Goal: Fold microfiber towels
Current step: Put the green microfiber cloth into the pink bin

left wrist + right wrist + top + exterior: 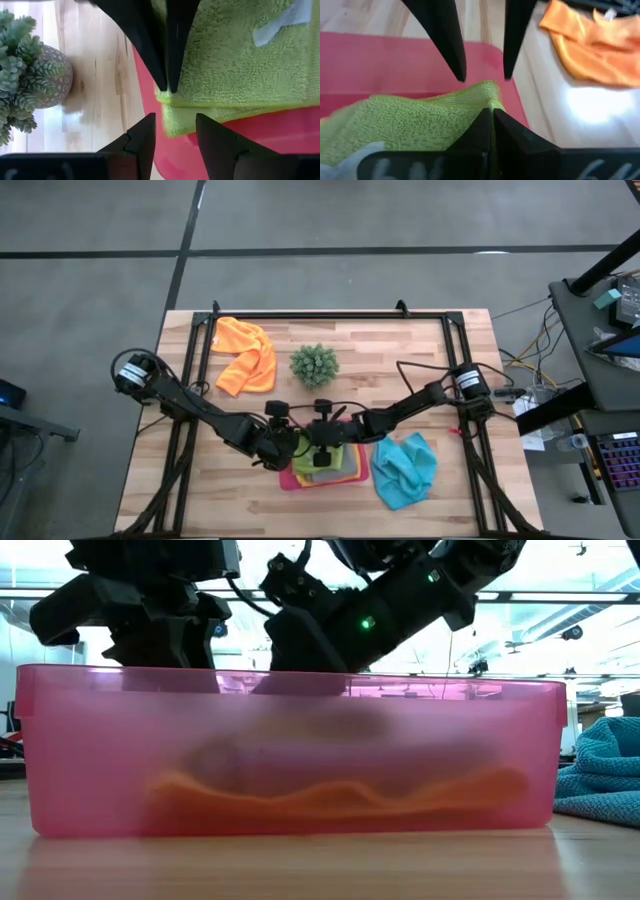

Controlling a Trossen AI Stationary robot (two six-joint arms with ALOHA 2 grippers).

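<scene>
Even overhead light in the high view. Low view backlit by ceiling strips; arms silhouetted, pink tray [290, 750] blurred. Glare on the table [600, 107] just beyond the right gripper [491, 116].

The high view looks straight down on the whole table [420, 380]. The low view faces the pink tray [290, 750] level and close. Both wrist views hang close above that tray's lime green towel [235, 60].

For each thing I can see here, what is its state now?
lime green towel: folded, lying in the tray
pink tray: holds towels
orange towel: crumpled on the table
light blue towel: crumpled beside the tray
left gripper: open
right gripper: shut on lime green towel
</scene>
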